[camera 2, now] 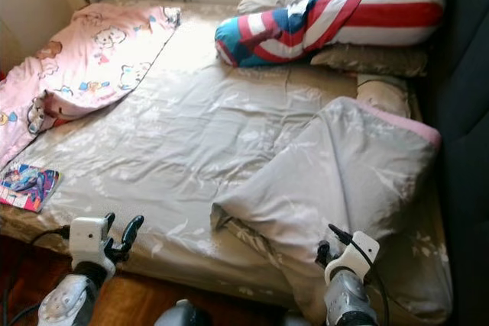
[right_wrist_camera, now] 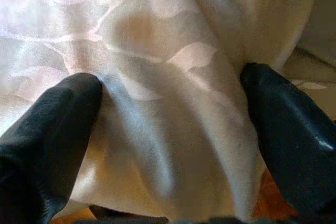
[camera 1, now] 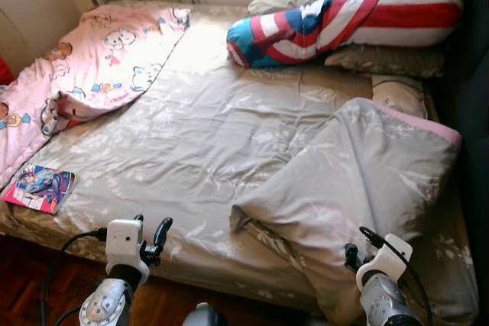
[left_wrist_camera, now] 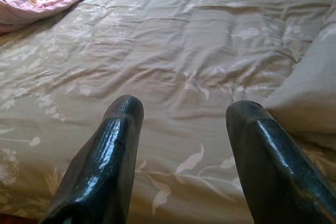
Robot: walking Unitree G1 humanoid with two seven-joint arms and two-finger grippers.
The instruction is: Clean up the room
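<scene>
grey blanket (camera 1: 359, 181), folded back on the bed's right side, is bracketed by the spread fingers of the right gripper (right_wrist_camera: 168, 129), nothing clamped. left gripper (left_wrist_camera: 184, 156) is held open above the bedsheet (camera 1: 199, 127). a comic book (camera 1: 40, 187) lies beside the pink quilt (camera 1: 92, 66).

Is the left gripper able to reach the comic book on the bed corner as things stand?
Probably yes. The comic book lies flat at the bed's near left corner, uncovered, and the left gripper, fingers open, hovers over the near edge with only bare sheet between.
</scene>
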